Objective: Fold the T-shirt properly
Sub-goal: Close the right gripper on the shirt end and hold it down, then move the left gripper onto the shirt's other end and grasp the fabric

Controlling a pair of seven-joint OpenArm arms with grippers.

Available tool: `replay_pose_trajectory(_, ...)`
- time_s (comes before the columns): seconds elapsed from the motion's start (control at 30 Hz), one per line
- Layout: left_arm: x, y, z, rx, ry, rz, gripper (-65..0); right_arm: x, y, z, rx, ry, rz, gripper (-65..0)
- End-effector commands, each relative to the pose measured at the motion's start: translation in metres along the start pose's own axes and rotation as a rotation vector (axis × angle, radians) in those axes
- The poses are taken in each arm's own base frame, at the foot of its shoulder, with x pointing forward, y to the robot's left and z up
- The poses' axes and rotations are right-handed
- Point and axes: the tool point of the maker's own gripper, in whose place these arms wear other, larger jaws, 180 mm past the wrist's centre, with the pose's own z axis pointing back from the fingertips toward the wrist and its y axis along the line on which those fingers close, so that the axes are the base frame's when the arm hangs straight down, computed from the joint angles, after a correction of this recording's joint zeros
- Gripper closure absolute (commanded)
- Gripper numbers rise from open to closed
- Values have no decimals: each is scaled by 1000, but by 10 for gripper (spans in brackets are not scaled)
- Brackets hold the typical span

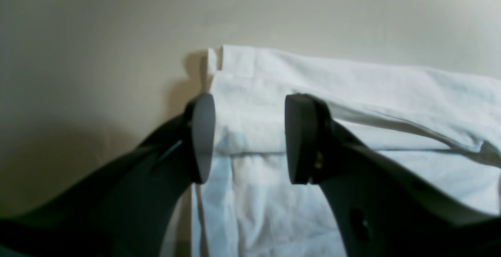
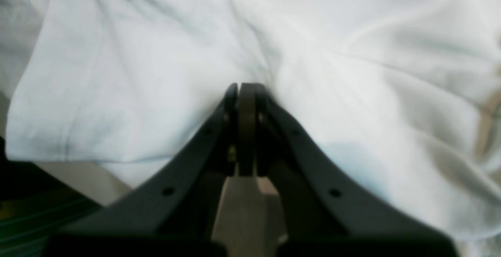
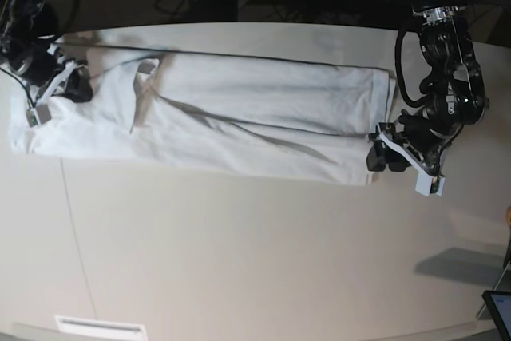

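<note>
The base view looks down from high over the off-white tabletop (image 3: pixel 239 253), far enough off to take in the whole T-shirt (image 3: pixel 255 117) stretched across it with one arm at each end. The left wrist view sits just behind the left gripper (image 1: pixel 249 139) and looks forward past its fingers at the shirt's hem corner, very near, the same corner that lies at the right end in the base view. The right wrist view rides behind the right gripper (image 2: pixel 242 92), close above wrinkled cloth, covering the shirt's left end in the base view.
</note>
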Motion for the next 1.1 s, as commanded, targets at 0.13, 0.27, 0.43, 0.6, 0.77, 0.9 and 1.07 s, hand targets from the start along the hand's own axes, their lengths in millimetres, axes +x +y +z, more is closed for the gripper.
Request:
replay_pose_trajectory(0.13,0,2,3,-3,-12,0,-393,-16,-20,-2,-70,86,-4,0)
replay_pose_trajectory(0.27,-16,18,8,28,10,50,-625,-20,-20,-1,-71,93,-7,0)
replay_pose_trajectory(0.43,-26,49,33,3,-34,99,-650,-21,-20,-1,-71,94,-7,0)
replay_pose_trajectory(0.6,-38,73,30,-46,-19,245,-650,-21,-20,-1,-71,95,-6,0)
replay_pose_trajectory(0.77,-47,58,7,-107,30,273,-650,-19,-20,-1,-71,92,-5,0)
replay_pose_trajectory(0.9,-61,51,-15,-146,71,352,-650,-20,-20,-1,-71,94,-5,0)
replay_pose_trajectory(1.07,-78,40,-36,-184,137,401,-650,-20,-20,-1,-72,94,-4,0)
